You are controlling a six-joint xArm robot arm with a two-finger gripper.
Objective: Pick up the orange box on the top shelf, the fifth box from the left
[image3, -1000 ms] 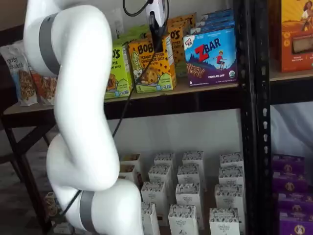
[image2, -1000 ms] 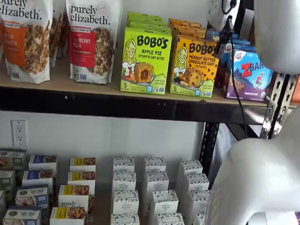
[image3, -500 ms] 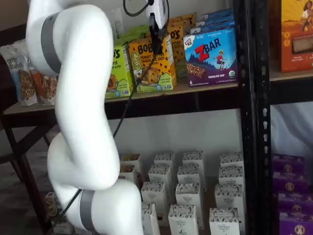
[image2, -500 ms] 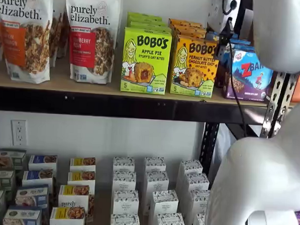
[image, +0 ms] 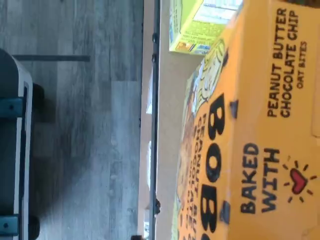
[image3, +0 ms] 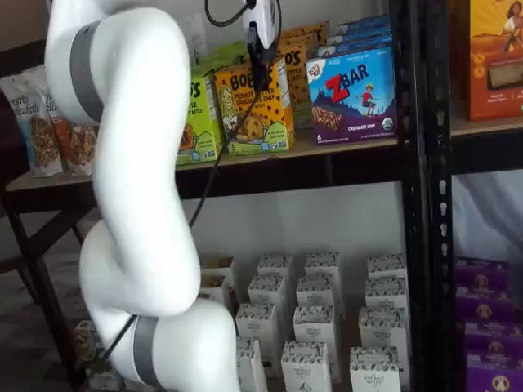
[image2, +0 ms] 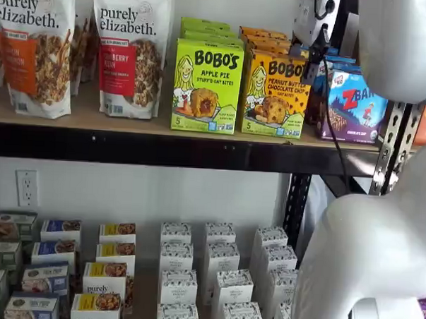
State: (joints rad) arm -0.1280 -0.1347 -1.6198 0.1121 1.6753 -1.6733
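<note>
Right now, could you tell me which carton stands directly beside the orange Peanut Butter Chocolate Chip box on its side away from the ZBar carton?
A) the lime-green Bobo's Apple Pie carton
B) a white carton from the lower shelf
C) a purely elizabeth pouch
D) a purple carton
A: in both shelf views the lime-green Apple Pie carton stands right next to the orange box on the top shelf, opposite the ZBar carton.

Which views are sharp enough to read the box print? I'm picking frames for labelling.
Wrist view: turned on its side, the orange box fills about the right half close up, print large and readable but slightly soft. Both shelf views: evenly lit, the front print legible, though the gripper partly covers it in one.
</note>
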